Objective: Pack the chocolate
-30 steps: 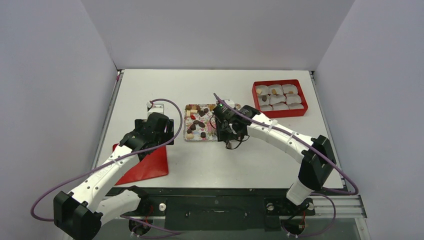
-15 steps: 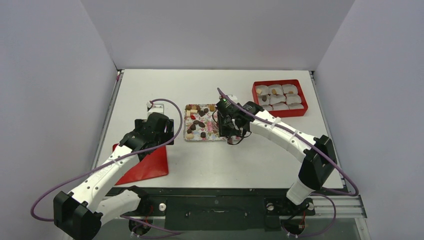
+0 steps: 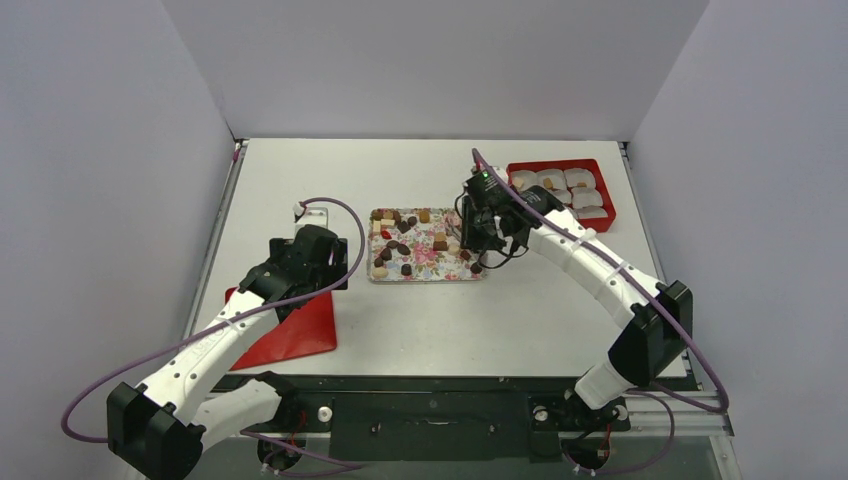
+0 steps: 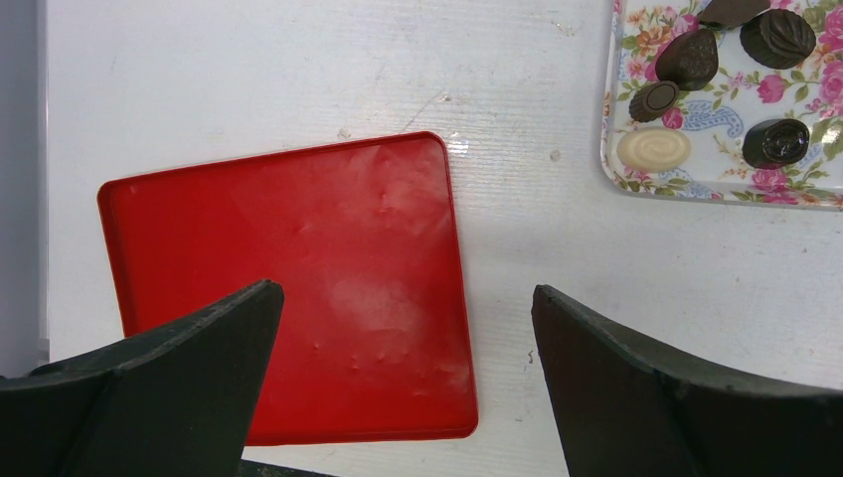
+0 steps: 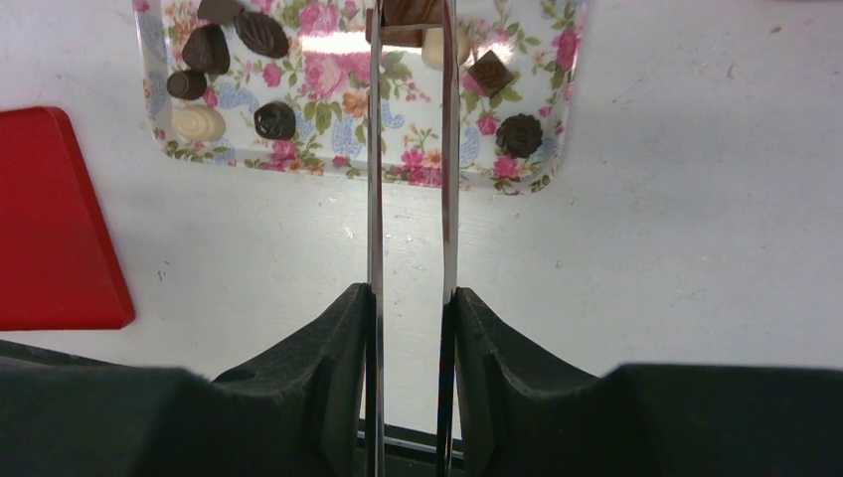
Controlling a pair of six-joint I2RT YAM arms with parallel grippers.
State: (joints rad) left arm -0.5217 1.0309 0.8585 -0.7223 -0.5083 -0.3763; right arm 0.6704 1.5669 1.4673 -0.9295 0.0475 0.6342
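Observation:
Several chocolate (image 3: 397, 246) pieces, dark, tan and cream, lie on the flower-patterned tray (image 3: 420, 277) at mid-table. In the right wrist view my right gripper (image 5: 413, 293) is shut on a pair of metal tongs (image 5: 375, 179), and a brown chocolate (image 5: 408, 12) lying on the tray shows between the tong arms. From above, that gripper (image 3: 482, 245) hangs over the tray's right end. My left gripper (image 4: 403, 293) is open and holds nothing, hovering above a flat red lid (image 4: 288, 288).
A red box (image 3: 570, 227) lined with white paper cups stands at the back right; a few cups hold chocolates. The red lid (image 3: 290, 335) lies near the left front of the table, beneath the left arm. Grey walls close in both sides.
My right arm has swung right and away from me with the tongs, from the tray's middle to its right end. The left arm has not moved.

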